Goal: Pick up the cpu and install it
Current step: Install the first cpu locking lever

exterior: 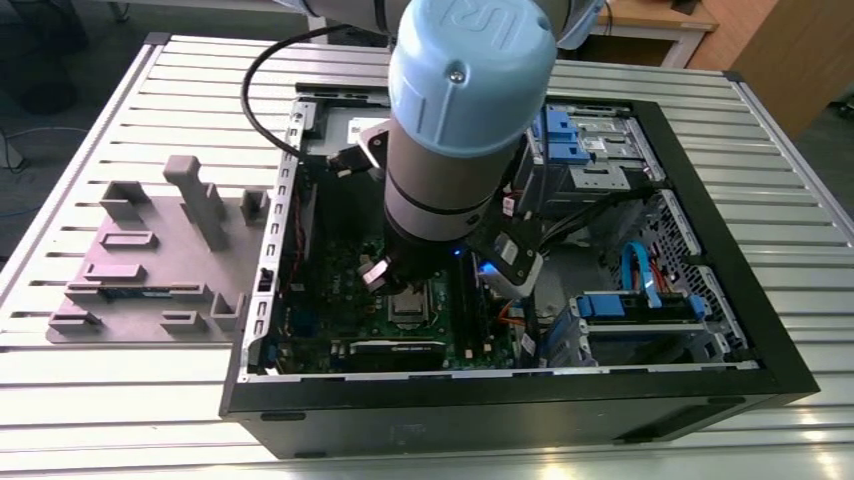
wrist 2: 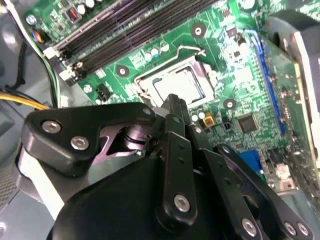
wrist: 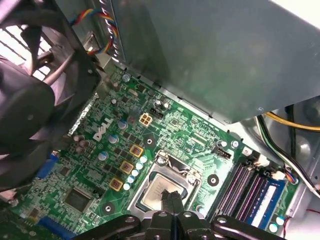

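Pincer (wrist: 172, 197) hovered with fingers pressed together and empty just above the cpu (wrist: 161, 190), already seated in its socket on the green board (wrist: 190, 130); installation apparently near complete.

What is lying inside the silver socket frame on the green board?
The cpu lies inside the socket frame, pale metal top showing. The gripper fingertips cover its near edge, so contact cannot be seen.
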You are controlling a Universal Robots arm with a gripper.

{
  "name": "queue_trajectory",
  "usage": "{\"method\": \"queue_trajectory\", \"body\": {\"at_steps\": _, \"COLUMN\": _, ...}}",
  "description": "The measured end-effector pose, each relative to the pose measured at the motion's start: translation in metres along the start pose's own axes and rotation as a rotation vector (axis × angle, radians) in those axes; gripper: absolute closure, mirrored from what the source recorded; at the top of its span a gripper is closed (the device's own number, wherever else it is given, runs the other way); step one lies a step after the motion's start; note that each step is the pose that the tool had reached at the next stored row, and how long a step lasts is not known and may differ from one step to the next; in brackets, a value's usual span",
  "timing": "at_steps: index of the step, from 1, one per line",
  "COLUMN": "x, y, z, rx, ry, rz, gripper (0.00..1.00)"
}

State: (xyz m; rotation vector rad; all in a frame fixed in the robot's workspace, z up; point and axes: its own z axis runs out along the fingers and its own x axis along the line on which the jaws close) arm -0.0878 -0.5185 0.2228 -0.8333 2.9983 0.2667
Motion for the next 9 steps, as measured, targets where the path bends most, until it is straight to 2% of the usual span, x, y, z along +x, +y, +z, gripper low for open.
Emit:
{"method": "queue_trajectory", "body": {"at_steps": 2, "x": -0.0002, "y": 0.0006, "z": -0.0036, "rx": 0.0014, "ry": 0.0005, "rz": 0.001, "gripper": 0.89}}
{"method": "queue_trajectory", "body": {"at_steps": 9, "x": -0.0002, "y": 0.0007, "z": -0.0038, "rx": 0.0038, "ry": 0.0017, "rz": 0.002, "gripper": 0.89}}
